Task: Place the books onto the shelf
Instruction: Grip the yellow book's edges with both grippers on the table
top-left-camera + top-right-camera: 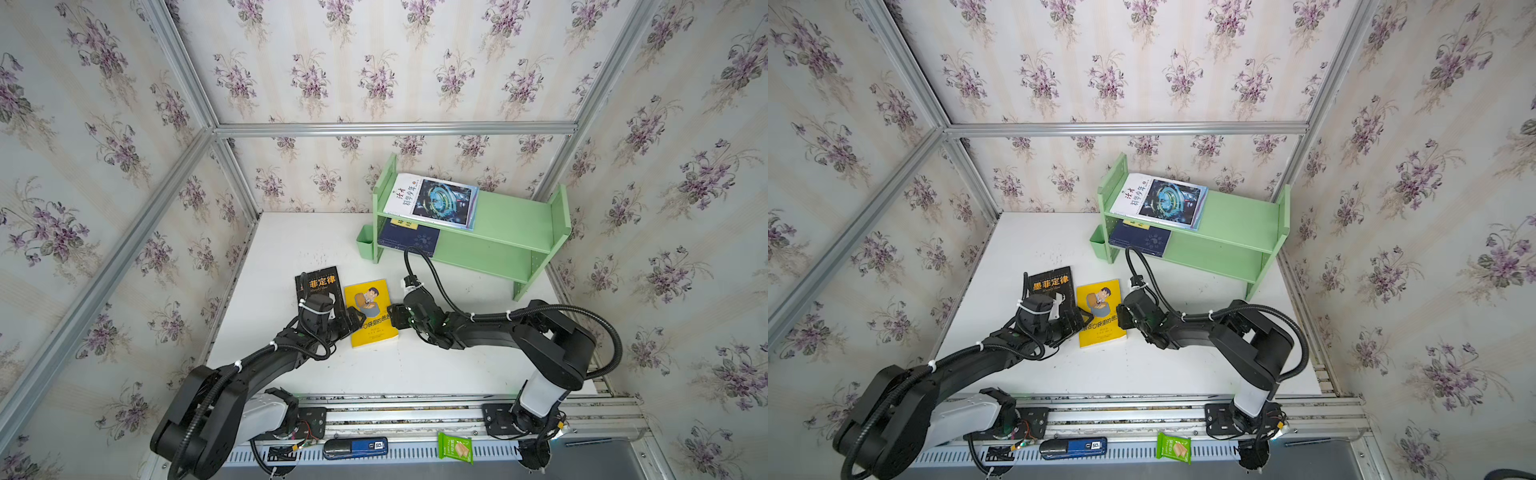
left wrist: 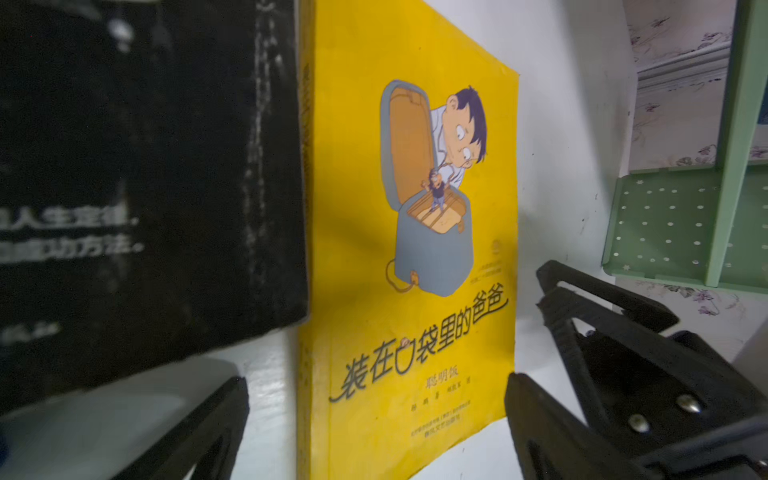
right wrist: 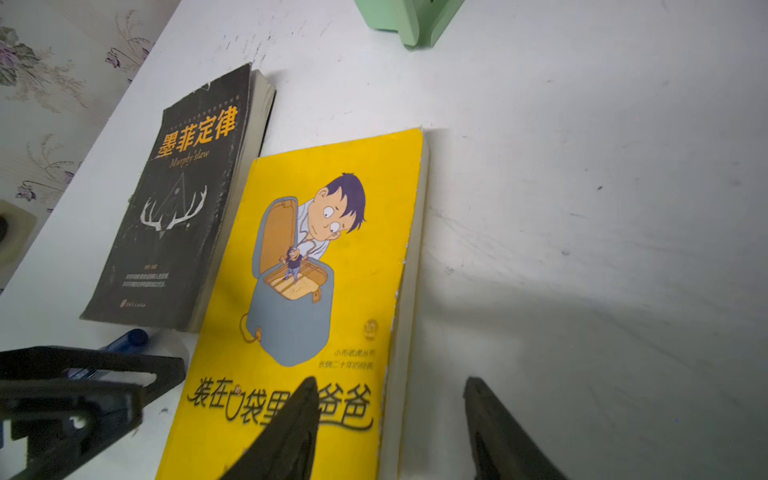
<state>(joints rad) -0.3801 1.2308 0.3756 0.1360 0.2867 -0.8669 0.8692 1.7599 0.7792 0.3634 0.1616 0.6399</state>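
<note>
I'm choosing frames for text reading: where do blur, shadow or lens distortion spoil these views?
Left wrist view: the black book is too close, its text smeared, while the yellow book stays readable. Right wrist view: the black book's title reads cleanly, but a finger blocks part of the yellow book's; a shadow darkens the table beside the yellow book. Both top views: sharp, but wide-angle perspective splays the frame rails.

Left fingers (image 2: 199, 436) spread wide; right fingers (image 3: 295, 428) stand moderately apart
</note>
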